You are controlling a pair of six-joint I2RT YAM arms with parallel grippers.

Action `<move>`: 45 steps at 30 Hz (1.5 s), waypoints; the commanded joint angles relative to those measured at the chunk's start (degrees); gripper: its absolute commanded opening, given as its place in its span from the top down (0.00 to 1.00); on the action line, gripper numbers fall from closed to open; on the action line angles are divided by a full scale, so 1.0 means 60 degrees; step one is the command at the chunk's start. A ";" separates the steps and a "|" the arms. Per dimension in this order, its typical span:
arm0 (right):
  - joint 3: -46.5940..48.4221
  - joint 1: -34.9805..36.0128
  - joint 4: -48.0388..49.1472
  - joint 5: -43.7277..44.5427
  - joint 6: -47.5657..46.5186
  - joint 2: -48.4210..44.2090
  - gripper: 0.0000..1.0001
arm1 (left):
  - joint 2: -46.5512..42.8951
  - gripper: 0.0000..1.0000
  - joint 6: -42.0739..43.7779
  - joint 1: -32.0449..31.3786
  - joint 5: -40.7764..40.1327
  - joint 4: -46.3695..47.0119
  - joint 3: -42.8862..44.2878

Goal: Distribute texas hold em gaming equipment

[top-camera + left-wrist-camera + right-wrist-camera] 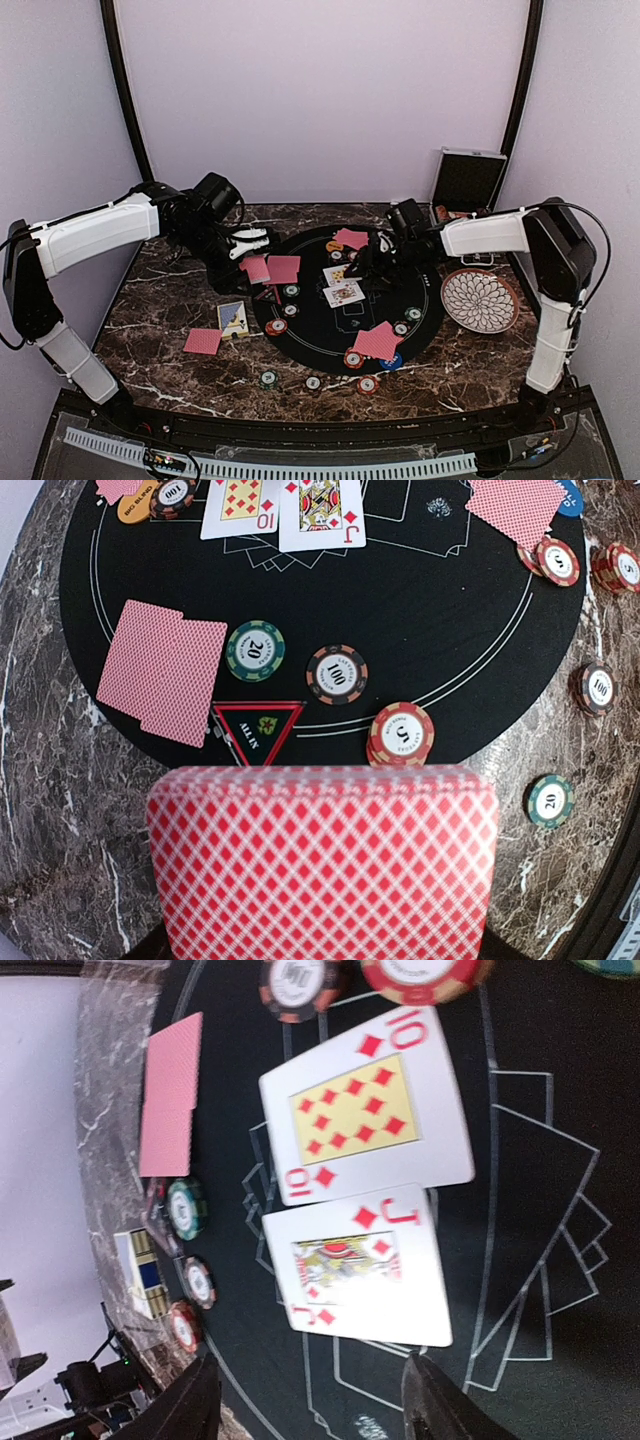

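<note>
MARBLE TABLE, MID-DEAL: A dark brown marble table point(160, 300) carried a round black felt mat point(322, 330) at its centre, with two white robot arms reaching in over it from either side. An open silver-edged black case point(467, 180) stood at the far right corner, and a round white patterned plate point(480, 300) sat on the marble just right of the mat.

The left gripper point(250, 243), near the mat's left rim, was clamped on a deck of red-backed playing cards point(322, 865), held back-up. The right gripper point(310, 1405) hung over the middle of the mat, its jaws spread wide with nothing between them, just beside a face-up jack of diamonds point(355, 1265). A face-up ten of diamonds point(365, 1105) lay next to the jack, their edges touching.

A pair of overlapping face-down cards point(160, 670) lay at the mat's left rim and a second face-down pair point(515, 508) at its near side. A single face-down card point(203, 341) rested on the marble beside a blue and yellow card box point(232, 318).

Near the left pair sat a green 20 chip point(254, 650), a black 100 chip point(336, 673), a short stack of red 5 chips point(401, 734) and a red-edged triangular "ALL IN" marker point(257, 730). An orange button disc point(135, 505) lay at the far side of the mat, a blue button disc point(393, 362) at the near rim. Loose chips point(313, 383) dotted the bare marble in front.
</note>
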 commanded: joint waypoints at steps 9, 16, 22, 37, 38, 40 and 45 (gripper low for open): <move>0.0316 0.1848 0.4477 -0.1893 0.2882 -0.0228 0.34 | -0.0053 1.00 -0.0143 0.0033 0.0471 -0.0209 0.0443; 0.0827 0.2458 0.5938 -0.2381 0.4014 0.0591 0.34 | -0.0089 1.00 -0.0227 0.0030 0.0609 -0.0244 0.0434; 0.1271 0.2682 0.6291 -0.2528 0.4340 0.0945 0.35 | -0.0131 1.00 -0.0254 0.0024 0.0625 -0.0245 0.0396; 0.2639 0.2979 0.6126 -0.3182 0.4489 0.1931 0.34 | -0.0317 1.00 -0.0265 0.0034 0.0601 -0.0184 0.0218; 0.2789 0.2997 0.6112 -0.3235 0.4501 0.2008 0.34 | -0.0322 1.00 -0.0260 0.0025 0.0602 -0.0193 0.0216; 0.3020 0.3031 0.6047 -0.3310 0.4520 0.2182 0.34 | -0.0326 1.00 -0.0254 0.0022 0.0609 -0.0201 0.0216; 0.3431 0.3075 0.5873 -0.3443 0.4532 0.2518 0.35 | -0.0319 1.00 -0.0238 0.0026 0.0596 -0.0186 0.0216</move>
